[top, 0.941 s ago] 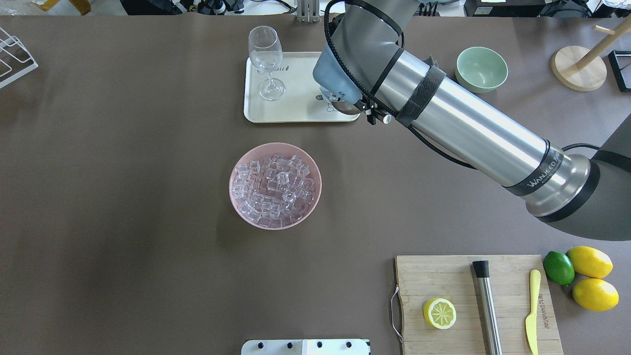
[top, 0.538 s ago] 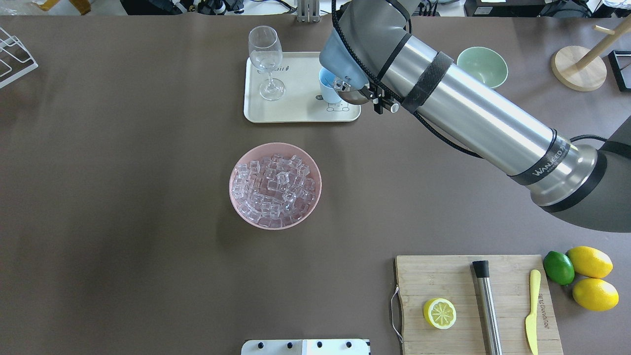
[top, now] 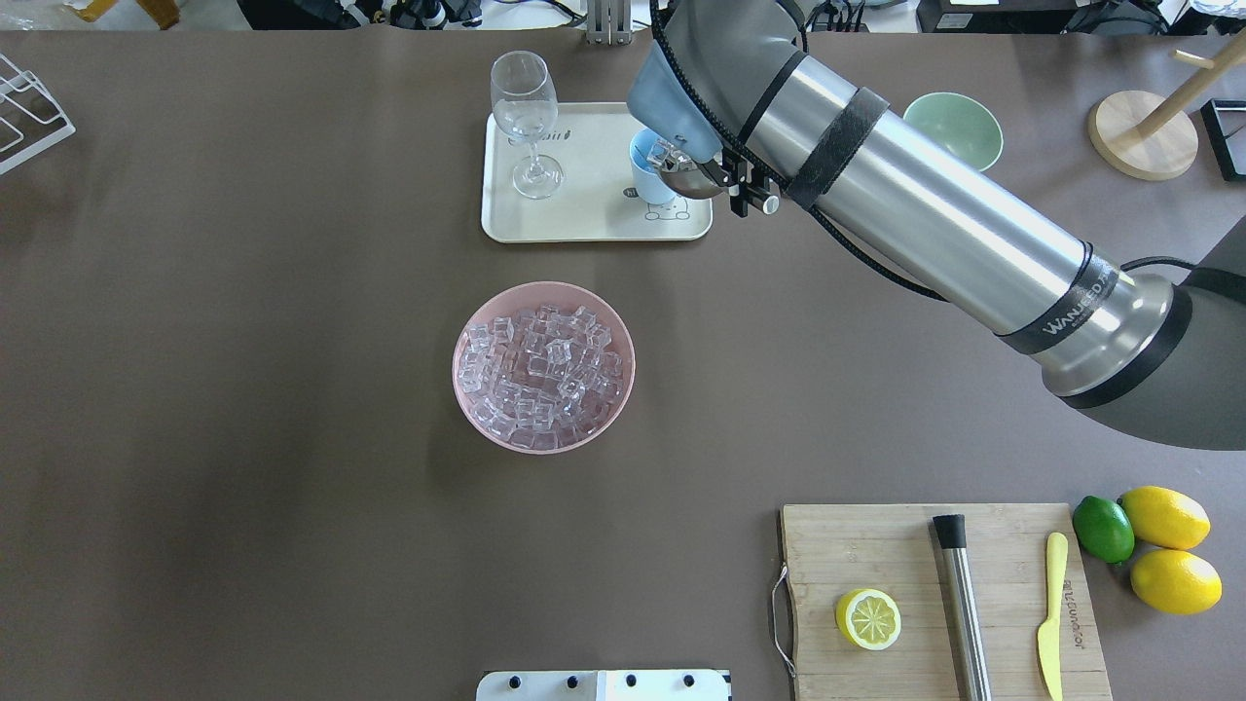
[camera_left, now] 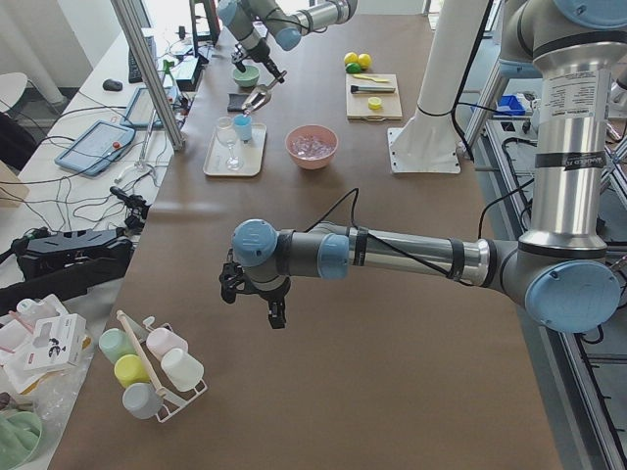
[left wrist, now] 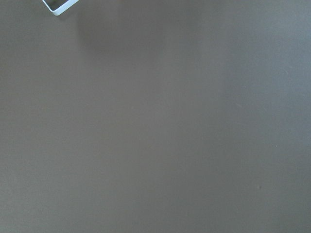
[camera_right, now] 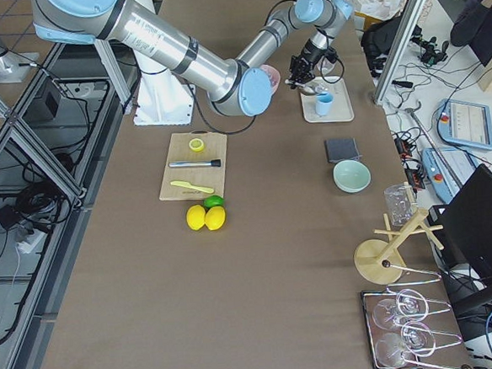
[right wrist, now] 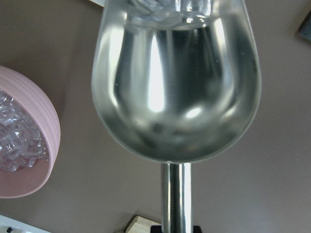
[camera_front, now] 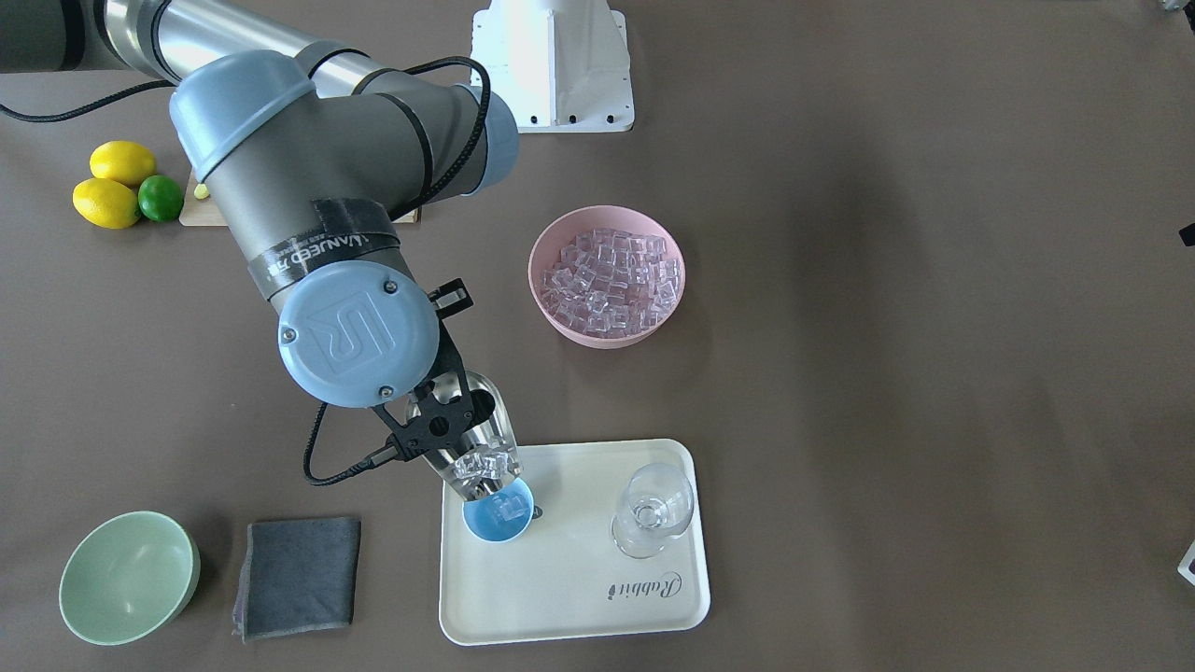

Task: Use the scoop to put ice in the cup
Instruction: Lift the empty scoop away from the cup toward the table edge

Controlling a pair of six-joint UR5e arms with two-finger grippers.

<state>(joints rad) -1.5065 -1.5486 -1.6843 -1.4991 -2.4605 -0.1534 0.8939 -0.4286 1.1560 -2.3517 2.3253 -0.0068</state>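
My right gripper (camera_front: 441, 431) is shut on the handle of the steel scoop (camera_front: 476, 439). The scoop is tilted mouth-down over the light-blue cup (camera_front: 498, 513) on the cream tray (camera_front: 579, 588). Clear ice cubes (camera_front: 485, 464) sit at the scoop's lip, and some lie in the cup. In the overhead view the scoop (top: 686, 178) touches or overhangs the cup (top: 644, 175). The right wrist view shows the scoop's bowl (right wrist: 175, 87) from behind. More ice (top: 543, 365) fills the pink bowl (top: 467, 331). My left gripper (camera_left: 257, 299) hangs over bare table; it is open.
A wine glass (top: 526, 117) stands on the tray's left part. A pale green bowl (top: 954, 131) and a grey cloth (camera_front: 297, 577) lie beside the tray. A cutting board (top: 934, 594) with a lemon half, a steel rod and a yellow knife is near the robot.
My right arm has moved away from the robot and uncovered the cup. The scoop has tipped further over the cup, and ice now shows at its lip.
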